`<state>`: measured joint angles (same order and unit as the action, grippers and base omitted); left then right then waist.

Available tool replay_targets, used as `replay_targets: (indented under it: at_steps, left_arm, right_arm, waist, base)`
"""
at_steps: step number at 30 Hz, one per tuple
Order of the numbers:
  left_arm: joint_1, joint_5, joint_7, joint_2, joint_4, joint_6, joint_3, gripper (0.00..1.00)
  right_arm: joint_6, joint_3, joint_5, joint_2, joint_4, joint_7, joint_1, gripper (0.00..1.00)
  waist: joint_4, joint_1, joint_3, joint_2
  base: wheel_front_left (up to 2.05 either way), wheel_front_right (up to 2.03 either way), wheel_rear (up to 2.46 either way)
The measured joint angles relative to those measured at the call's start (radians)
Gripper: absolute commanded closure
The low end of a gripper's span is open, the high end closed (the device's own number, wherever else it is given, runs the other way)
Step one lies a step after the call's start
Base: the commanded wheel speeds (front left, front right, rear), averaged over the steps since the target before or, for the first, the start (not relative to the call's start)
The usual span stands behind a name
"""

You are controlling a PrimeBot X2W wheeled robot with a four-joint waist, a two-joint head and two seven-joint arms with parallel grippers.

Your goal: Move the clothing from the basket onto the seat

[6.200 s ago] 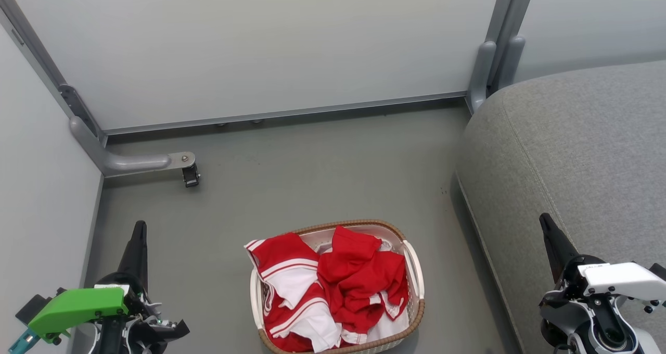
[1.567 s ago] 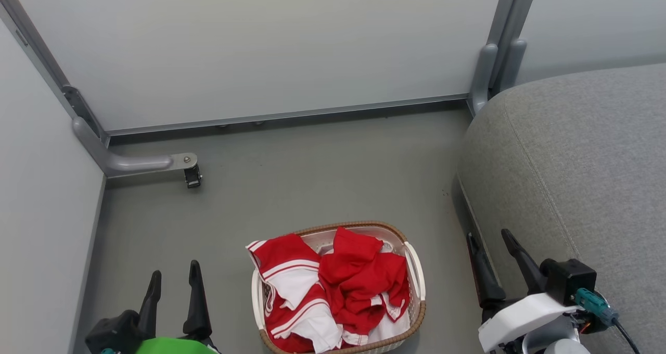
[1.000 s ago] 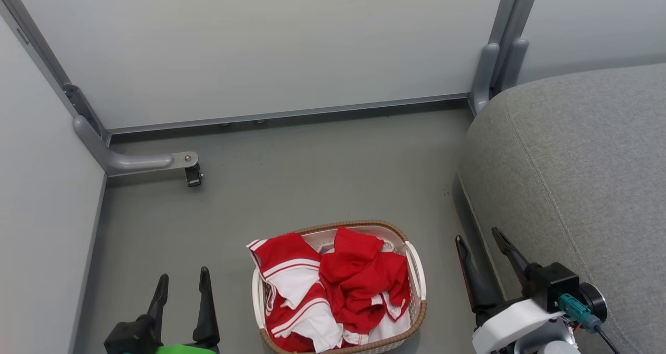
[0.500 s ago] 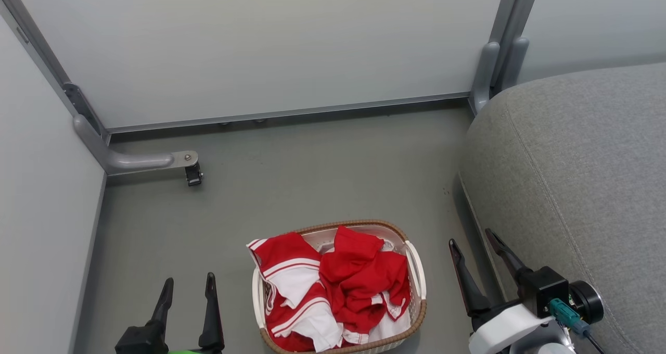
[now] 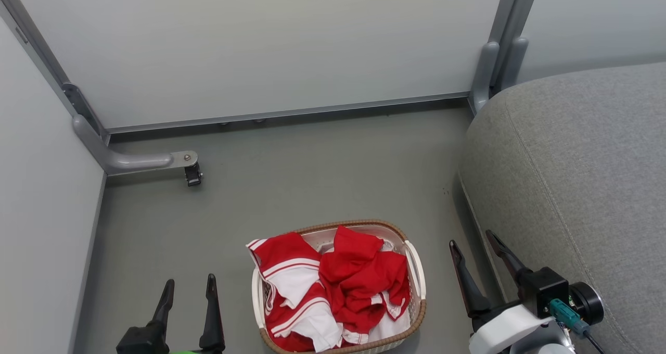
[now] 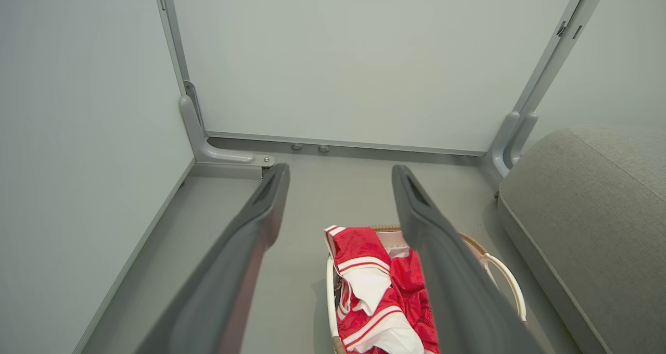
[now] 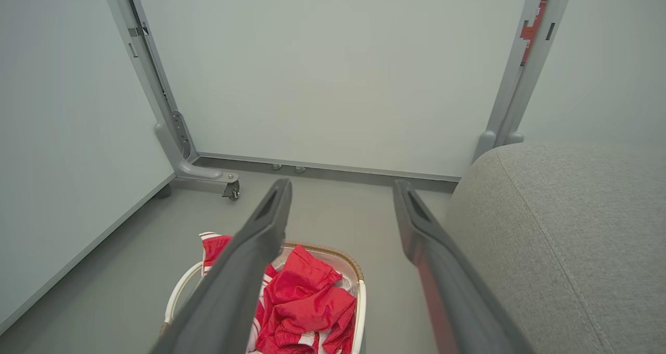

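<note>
The red and white clothing (image 5: 333, 289) (image 6: 374, 291) (image 7: 307, 304) lies crumpled in the cream basket (image 5: 415, 270) (image 6: 499, 276) (image 7: 179, 291), which stands on the grey floor; one red-and-white piece hangs over the basket's left rim. The grey seat (image 5: 577, 166) (image 6: 593, 224) (image 7: 567, 229) rises to the right of the basket. My left gripper (image 5: 190, 286) (image 6: 338, 174) stands open and empty left of the basket. Between the basket and the seat's edge, my right gripper (image 5: 472, 239) (image 7: 341, 187) is open and empty as well.
Pale partition panels close off the back and left. A grey metal foot with a small black caster (image 5: 192, 176) juts onto the floor at the left, and a grey post (image 5: 491, 67) stands by the seat's far corner. Bare floor (image 5: 312, 172) stretches beyond the basket.
Both grippers went from shut to open and drew inward toward the basket; the left came right, the right came left off the seat. In the last half second almost nothing moved.
</note>
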<state>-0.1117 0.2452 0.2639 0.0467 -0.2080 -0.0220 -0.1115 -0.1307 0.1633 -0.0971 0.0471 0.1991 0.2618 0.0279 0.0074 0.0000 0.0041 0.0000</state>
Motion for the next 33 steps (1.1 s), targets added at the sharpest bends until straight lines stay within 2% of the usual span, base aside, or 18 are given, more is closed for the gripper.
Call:
replay_targets:
  at_steps: [12,19,27,30,33]
  left_arm:
    - [-0.001,0.002,0.0,0.0,0.002,0.0,-0.004,0.0]
    - [0.037,-0.044,0.0,0.0,-0.002,-0.016,-0.029,0.0]
    - [0.259,-0.139,0.0,0.004,-0.081,-0.066,-0.078,0.0]
    - [0.377,-0.175,0.0,0.012,-0.148,-0.084,-0.12,0.0]
    - [0.488,-0.161,0.0,0.01,-0.239,-0.095,-0.154,0.0]
  right_arm:
    - [0.0,-0.004,-0.001,0.0,-0.01,0.0,0.0,0.0]
    - [0.0,-0.026,0.01,0.0,-0.042,0.0,0.027,0.0]
    - [0.0,-0.085,0.018,0.001,-0.111,0.0,0.151,0.0]
    - [0.0,-0.118,0.017,0.001,-0.143,0.0,0.209,0.0]
    - [0.0,-0.151,0.011,0.002,-0.175,0.001,0.27,0.0]
  waist:
    - [-0.005,0.0,0.015,0.0]
    - [-0.015,0.0,0.08,0.0]
    - [-0.03,0.0,0.223,0.0]
    - [-0.037,0.0,0.291,0.0]
    - [-0.046,0.0,0.363,0.0]
  base:
    - [0.0,0.0,0.0]
    - [0.0,0.0,0.0]
    - [0.0,0.0,0.0]
    - [0.0,0.0,0.0]
    - [0.0,0.0,0.0]
